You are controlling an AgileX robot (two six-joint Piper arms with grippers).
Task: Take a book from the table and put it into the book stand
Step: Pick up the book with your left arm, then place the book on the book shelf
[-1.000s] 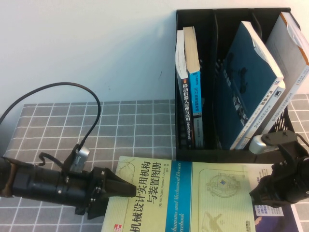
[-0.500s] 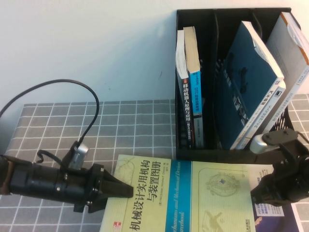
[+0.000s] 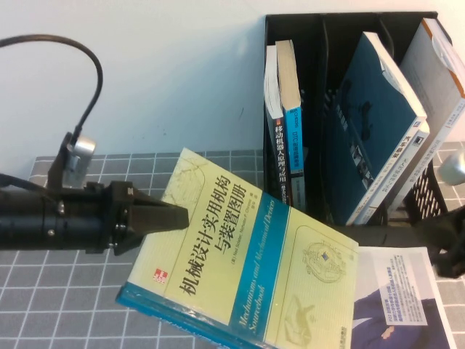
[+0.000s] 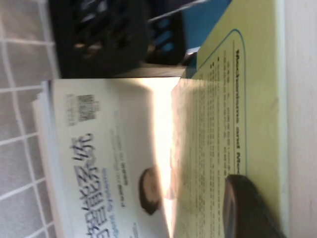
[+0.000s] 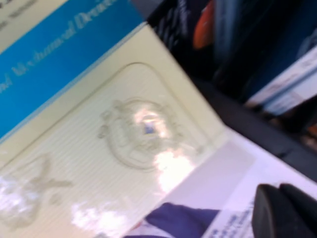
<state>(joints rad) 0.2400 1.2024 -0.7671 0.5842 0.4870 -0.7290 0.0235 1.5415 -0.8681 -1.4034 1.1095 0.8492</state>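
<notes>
Nearest, lying flat on the checked table [image 3: 211, 171]: a white-covered book [image 3: 407, 291] showing a man in a suit, at the near right, partly under the lifted corner of the yellow-green book [image 3: 240, 254]. Held above the table, tilted, blue spine along the near edge, far-left corner raised, right end sloping down towards the foot of the book stand [image 3: 320, 109]. Clamped at the left edge by the left gripper [image 3: 171, 216], fingers closed on the cover, arm reaching in level from the left; in the left wrist view, one dark fingertip [image 4: 247, 208] pressed on the underside of the cover. At the right edge, just beside the stand's mesh side: the right gripper [image 3: 454, 247], mostly out of frame, clear of the yellow-green book; cannot tell how far open. Farthest, against the white wall: the black stand, upright, with two thin books [image 3: 285, 123] standing in the left compartment and a dark teal book [image 3: 374, 123] leaning in the right one beside a pale book [image 3: 436, 87].
</notes>
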